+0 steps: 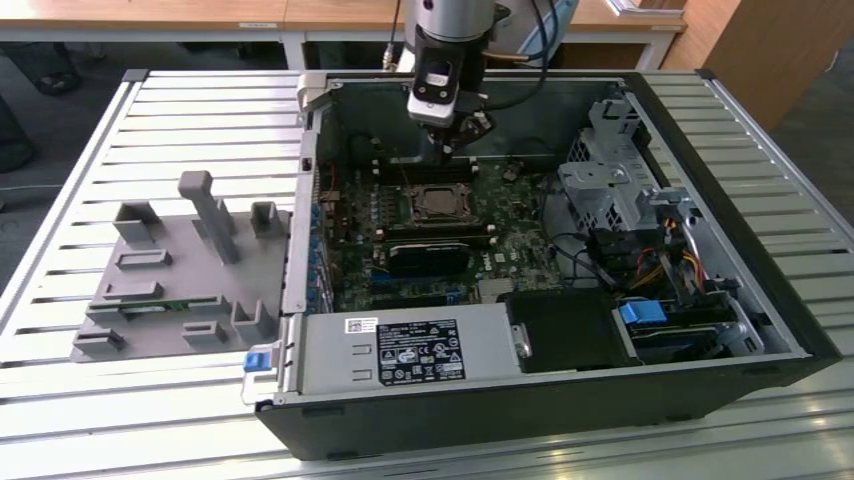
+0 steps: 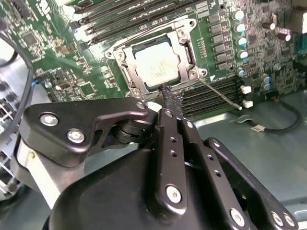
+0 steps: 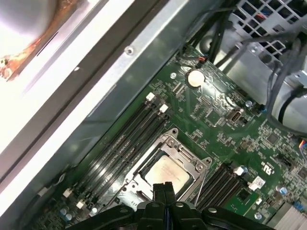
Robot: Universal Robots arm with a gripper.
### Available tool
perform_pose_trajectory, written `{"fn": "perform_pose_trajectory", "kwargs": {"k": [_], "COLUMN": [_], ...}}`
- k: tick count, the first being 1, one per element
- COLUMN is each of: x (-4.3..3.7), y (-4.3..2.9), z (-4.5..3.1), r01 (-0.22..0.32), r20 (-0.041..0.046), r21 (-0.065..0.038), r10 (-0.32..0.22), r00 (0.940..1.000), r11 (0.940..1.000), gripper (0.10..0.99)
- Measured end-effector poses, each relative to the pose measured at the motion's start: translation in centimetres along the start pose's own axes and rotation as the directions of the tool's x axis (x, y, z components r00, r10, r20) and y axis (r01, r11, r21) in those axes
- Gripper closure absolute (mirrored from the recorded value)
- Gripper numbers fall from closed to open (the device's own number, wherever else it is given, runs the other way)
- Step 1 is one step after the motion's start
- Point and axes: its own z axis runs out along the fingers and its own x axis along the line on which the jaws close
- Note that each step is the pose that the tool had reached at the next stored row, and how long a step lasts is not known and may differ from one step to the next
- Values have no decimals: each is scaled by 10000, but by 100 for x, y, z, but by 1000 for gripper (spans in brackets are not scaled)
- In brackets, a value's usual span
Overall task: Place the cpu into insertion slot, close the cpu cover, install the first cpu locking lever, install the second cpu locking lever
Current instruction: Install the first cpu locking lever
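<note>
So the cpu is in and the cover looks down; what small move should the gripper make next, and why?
Probably shift the gripper sideways onto the lever that sticks out free from the cover's corner. The cpu lies under the closed cpu cover, and the shut gripper is at the cover's edge, beside that lever.

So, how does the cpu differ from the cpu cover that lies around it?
The cpu is a solid square plate; the cpu cover is an open frame with a square window. The cpu's top looks pale and bright; the cpu cover looks darker grey. The cpu sits inside the window; the cpu cover lies around its edges. Both are flat, square and metallic.
</note>
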Motion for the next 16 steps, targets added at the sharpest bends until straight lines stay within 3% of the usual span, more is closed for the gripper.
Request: {"fn": "perform_pose_trajectory", "kwargs": {"k": [5, 10, 16], "x": [0, 0, 0], "y": [0, 0, 0], "z": [0, 0, 1], "r01": [640, 1251, 2281], "r20": [-18, -35, -64], "r21": [-3, -6, -17], "r10": [-640, -1251, -2281], "r00": [9979, 9921, 9736], "r11": [9980, 9921, 9736], "gripper": [980, 980, 980]}}
